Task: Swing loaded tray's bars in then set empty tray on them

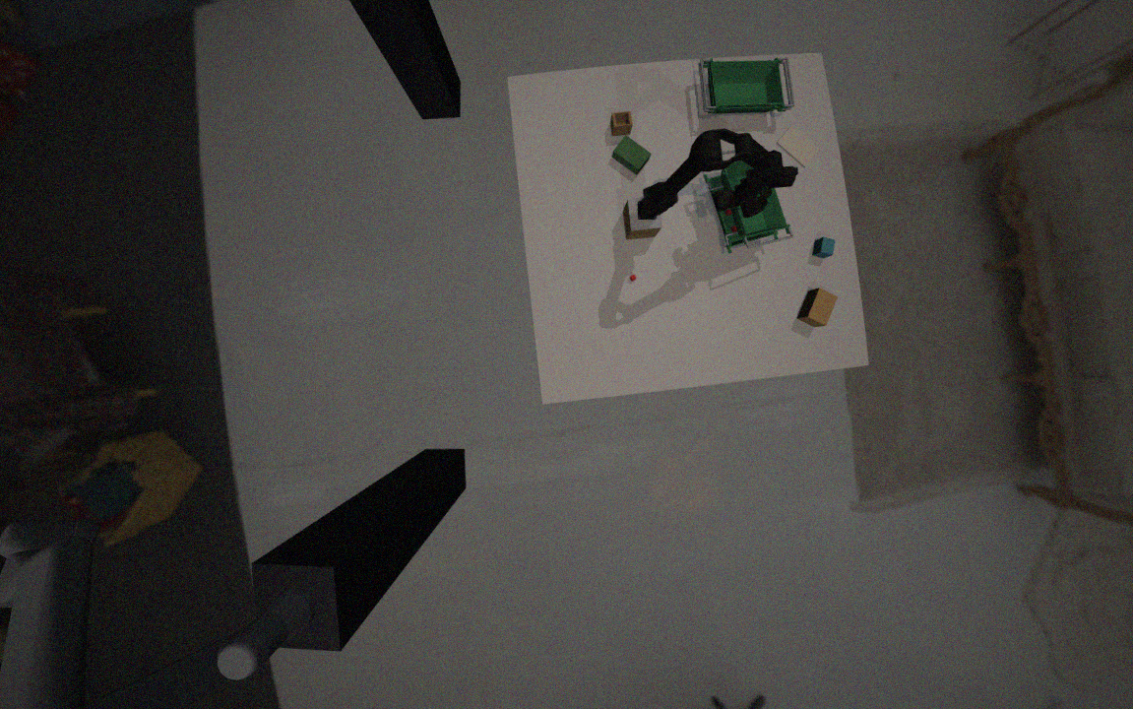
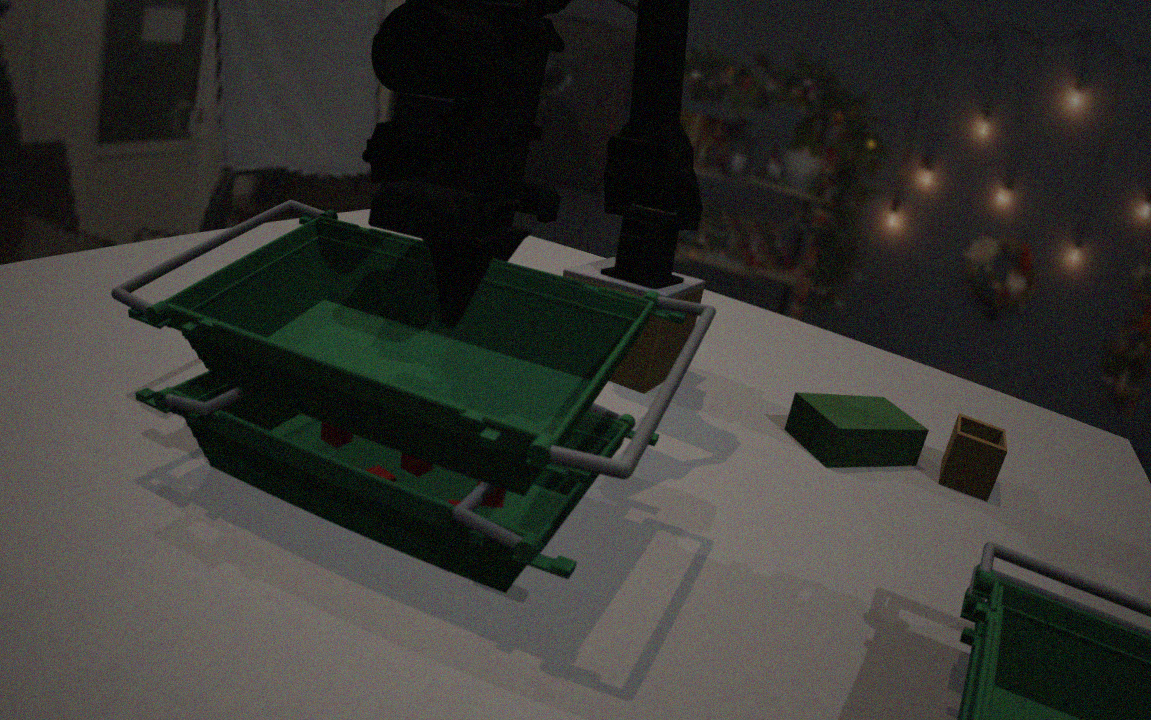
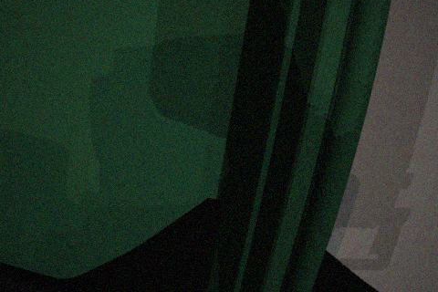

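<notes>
The loaded green tray [image 2: 328, 501] stands on the table with red blocks [image 2: 336, 435] inside. Its left bar [image 2: 203, 405] and right bar [image 2: 488, 528] are swung in over its top. The empty green tray [image 1: 762, 222] [image 2: 489, 380] [image 3: 46, 55] is right above it, nearly level, its own bars out over its ends. My gripper [image 2: 464, 284] [image 3: 239, 218] is shut on the far long wall of this upper tray, one finger inside it. The upper tray's underside is close to the bars; whether it rests on both is hidden.
A third green tray [image 1: 744, 86] [image 2: 1116, 667] stands apart. A green block [image 1: 631, 155] [image 2: 861, 413], a small open brown box [image 1: 621, 126] [image 2: 968, 467], a teal block [image 1: 826, 247], an orange block [image 1: 824, 305] and a tiny red piece [image 1: 633, 278] lie around.
</notes>
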Tool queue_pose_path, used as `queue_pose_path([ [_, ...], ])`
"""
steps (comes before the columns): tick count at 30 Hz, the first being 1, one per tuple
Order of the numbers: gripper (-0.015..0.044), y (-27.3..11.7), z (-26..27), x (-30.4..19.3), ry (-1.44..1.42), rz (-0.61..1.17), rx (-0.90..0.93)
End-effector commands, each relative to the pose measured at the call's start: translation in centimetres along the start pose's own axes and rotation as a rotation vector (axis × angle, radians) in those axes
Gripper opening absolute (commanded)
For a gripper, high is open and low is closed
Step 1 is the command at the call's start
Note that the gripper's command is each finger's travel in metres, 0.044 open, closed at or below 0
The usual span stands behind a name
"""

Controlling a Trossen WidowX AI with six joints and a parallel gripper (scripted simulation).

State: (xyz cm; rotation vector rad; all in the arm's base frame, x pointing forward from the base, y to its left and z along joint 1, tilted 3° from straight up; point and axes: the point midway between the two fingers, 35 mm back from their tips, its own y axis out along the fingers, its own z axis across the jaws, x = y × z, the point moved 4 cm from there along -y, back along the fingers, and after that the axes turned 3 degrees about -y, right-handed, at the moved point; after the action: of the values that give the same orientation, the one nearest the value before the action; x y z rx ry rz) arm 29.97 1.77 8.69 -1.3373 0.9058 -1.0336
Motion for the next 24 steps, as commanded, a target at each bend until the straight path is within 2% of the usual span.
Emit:
queue_pose_path([
  [1, 0.0, 0.5, -0.36, -0.04, -0.002, 0.001, -0.026],
  [24, 0.0, 0.44, -0.18, -0.01, -0.001, 0.0, -0.008],
])
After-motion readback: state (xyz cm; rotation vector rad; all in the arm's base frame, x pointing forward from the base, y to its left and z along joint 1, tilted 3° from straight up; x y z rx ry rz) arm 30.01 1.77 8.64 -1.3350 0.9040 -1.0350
